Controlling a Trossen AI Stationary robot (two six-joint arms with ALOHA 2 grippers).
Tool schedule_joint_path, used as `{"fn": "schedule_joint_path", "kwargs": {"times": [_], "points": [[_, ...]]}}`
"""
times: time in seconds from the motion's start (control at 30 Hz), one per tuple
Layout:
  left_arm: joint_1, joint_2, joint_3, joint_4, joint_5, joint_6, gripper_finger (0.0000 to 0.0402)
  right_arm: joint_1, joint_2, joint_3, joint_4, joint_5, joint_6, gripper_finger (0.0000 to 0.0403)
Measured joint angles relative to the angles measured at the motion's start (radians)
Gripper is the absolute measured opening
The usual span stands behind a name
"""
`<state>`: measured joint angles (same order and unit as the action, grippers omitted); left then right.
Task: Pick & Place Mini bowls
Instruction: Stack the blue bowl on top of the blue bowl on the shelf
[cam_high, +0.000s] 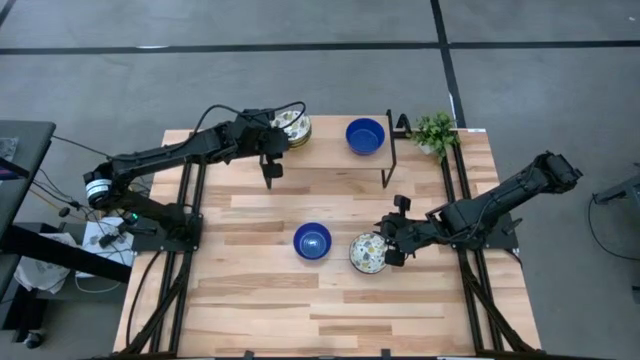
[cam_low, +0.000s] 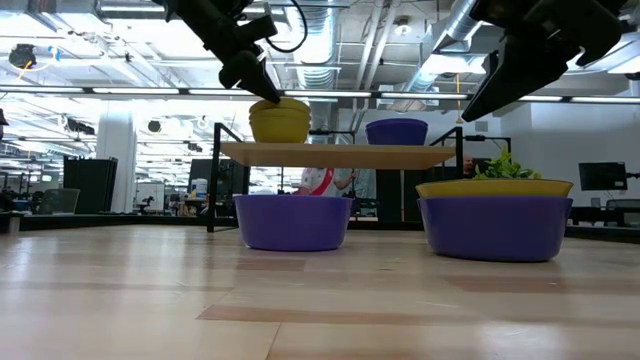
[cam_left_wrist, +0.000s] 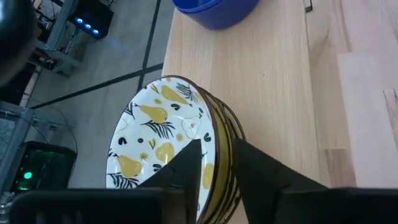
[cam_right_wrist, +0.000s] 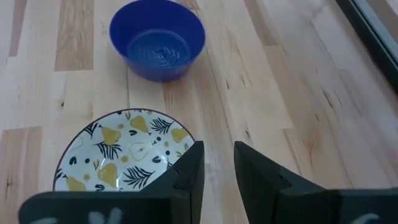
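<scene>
On a raised wooden shelf at the far side, a stack of white bowls with a yellow pear and leaf pattern stands beside a blue bowl. My left gripper is open. One finger is over the top bowl's inside and the other is outside the stacked rims. On the table stand a blue bowl and a patterned bowl that sits in another blue bowl. My right gripper hangs open above that bowl's right rim. My left gripper comes slanting down from the table's left side, with its fingers on either side of the stack's near rim. I cannot tell whether a finger touches the rim.
The shelf stands on a black wire frame. A small green plant stands at the far right corner. Bare wood lies across the near half of the table.
</scene>
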<state>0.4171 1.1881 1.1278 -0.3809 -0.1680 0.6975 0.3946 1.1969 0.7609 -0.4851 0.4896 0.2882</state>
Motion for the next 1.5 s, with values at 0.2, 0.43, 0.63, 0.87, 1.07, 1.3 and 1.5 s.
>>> {"fn": "schedule_joint_path", "kwargs": {"times": [0.2, 0.43, 0.63, 0.87, 1.07, 1.3, 1.5], "points": [[0.0, -0.003, 0.0, 0.0, 0.0, -0.003, 0.0107, 0.0, 0.0, 0.0, 0.0, 0.0, 0.0, 0.0079], [0.0, -0.003, 0.0, 0.0, -0.004, -0.002, 0.0116, 0.0, 0.0, 0.0, 0.0, 0.0, 0.0, 0.0079], [0.0, -0.003, 0.0, 0.003, -0.004, 0.0, 0.0117, 0.0, 0.0, 0.0, 0.0, 0.0, 0.0, 0.0079], [0.0, -0.009, 0.0, 0.004, -0.003, -0.002, 0.0118, 0.0, 0.0, 0.0, 0.0, 0.0, 0.0, 0.0079], [0.0, -0.023, 0.0, 0.003, -0.003, -0.008, 0.0128, 0.0, 0.0, 0.0, -0.001, 0.0, 0.0, 0.0079], [-0.006, -0.069, 0.0, -0.002, -0.003, -0.057, 0.0143, 0.0, 0.0, 0.0, -0.001, -0.001, 0.0, 0.0079], [-0.078, -0.133, 0.0, -0.061, 0.014, -0.194, 0.0145, 0.0, 0.0, 0.0, 0.003, -0.017, 0.001, 0.0079]]}}
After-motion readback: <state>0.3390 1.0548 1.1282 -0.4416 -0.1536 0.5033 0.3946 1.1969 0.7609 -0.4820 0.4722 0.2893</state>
